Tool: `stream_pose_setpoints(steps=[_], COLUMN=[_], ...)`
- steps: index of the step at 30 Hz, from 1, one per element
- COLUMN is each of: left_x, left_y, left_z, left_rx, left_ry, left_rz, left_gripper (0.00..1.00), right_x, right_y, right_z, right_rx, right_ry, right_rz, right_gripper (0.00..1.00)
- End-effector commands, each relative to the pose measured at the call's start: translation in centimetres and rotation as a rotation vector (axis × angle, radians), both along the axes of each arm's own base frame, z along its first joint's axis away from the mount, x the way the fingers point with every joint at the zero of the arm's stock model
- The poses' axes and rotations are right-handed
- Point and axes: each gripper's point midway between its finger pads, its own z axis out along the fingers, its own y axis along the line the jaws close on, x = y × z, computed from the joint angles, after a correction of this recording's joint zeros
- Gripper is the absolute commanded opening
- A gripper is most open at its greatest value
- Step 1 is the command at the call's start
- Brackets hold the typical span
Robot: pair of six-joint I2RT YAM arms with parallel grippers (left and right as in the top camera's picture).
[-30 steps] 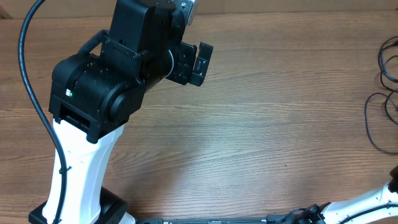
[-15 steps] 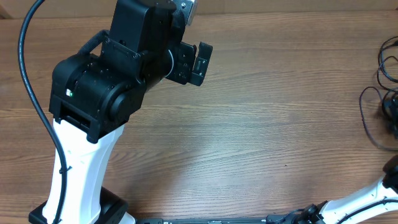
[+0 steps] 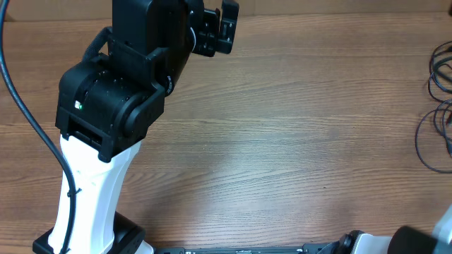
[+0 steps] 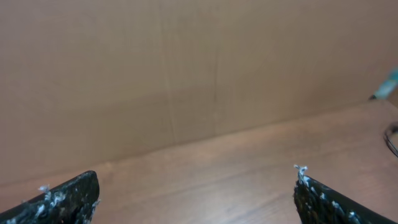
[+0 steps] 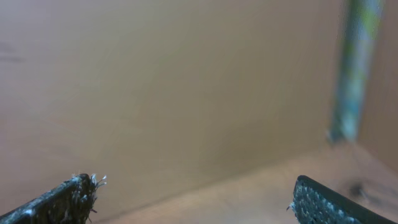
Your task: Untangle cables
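At the far right edge of the overhead view, the cables (image 3: 439, 106) lie on the brown wood-grain surface (image 3: 296, 141) as thin black strands. They curve in loose, open loops, one higher and one lower, and both run out of the picture on the right. The strands are slender and flexible-looking, with a slight sheen. Where the loops cross near the edge, it is not possible to tell which strand lies over which, and their ends cannot be made out. In the left wrist view, a short dark arc of thin cord (image 4: 393, 138) shows at the right border, low against the surface.

The left arm (image 3: 113, 106), a bulky black housing on a white base, fills the left side of the overhead view. The left fingers (image 3: 228, 28) are out of that view, well apart from the cables. In the left wrist view they (image 4: 68, 196) stand wide apart at the bottom corners with nothing between them, facing a plain tan wall (image 4: 186, 74).

The right fingers (image 5: 323, 199) are likewise spread wide and hold nothing, pointing at a similar tan wall (image 5: 155, 81) with a blurred pale green upright strip (image 5: 354, 68) beside it. From overhead, only a blurred part of the right arm (image 3: 424, 240) shows at the bottom right corner.
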Motion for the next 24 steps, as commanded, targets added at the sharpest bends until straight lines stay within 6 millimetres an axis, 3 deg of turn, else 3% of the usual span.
stream_pose_setpoints(steps=[1,5,8,12,16,18,20,24], left_x=[0.0,0.6,1.2,1.2,0.8,0.6,-0.3,-2.7], left_y=[1.1,2.4,3.2,3.6,5.4,6.6,8.0,9.7], left_z=[1.2,2.8,5.8,10.5,13.5,13.4,13.8,14.2], left_rx=[0.037,0.048,0.043,0.053,0.112,0.191,0.207,0.204], left_ry=[-0.053,-0.124,-0.242,-0.427,-0.54,-0.532,-0.531,-0.529], left_rz=[0.041,0.121,0.18,0.201,0.301,0.362,0.417,0.431], left_gripper=[1.0,1.0,1.0,1.0,1.0,1.0,1.0,1.0], right_x=[0.3,1.1,1.5,0.9,-0.2,-0.4,-0.1,1.1], right_y=[1.8,6.5,12.5,20.0,24.2,25.4,25.4,23.9], right_z=[1.3,3.3,5.3,9.7,12.7,12.6,11.3,5.7], right_rx=[-0.046,-0.066,-0.132,-0.191,-0.197,-0.19,-0.18,-0.253], right_ry=[-0.004,-0.056,-0.139,-0.328,-0.464,-0.465,-0.409,-0.175], right_rz=[0.016,0.124,0.305,0.449,0.508,0.534,0.533,0.464], right_gripper=[0.99,0.99,0.99,1.0,1.0,1.0,1.0,1.0])
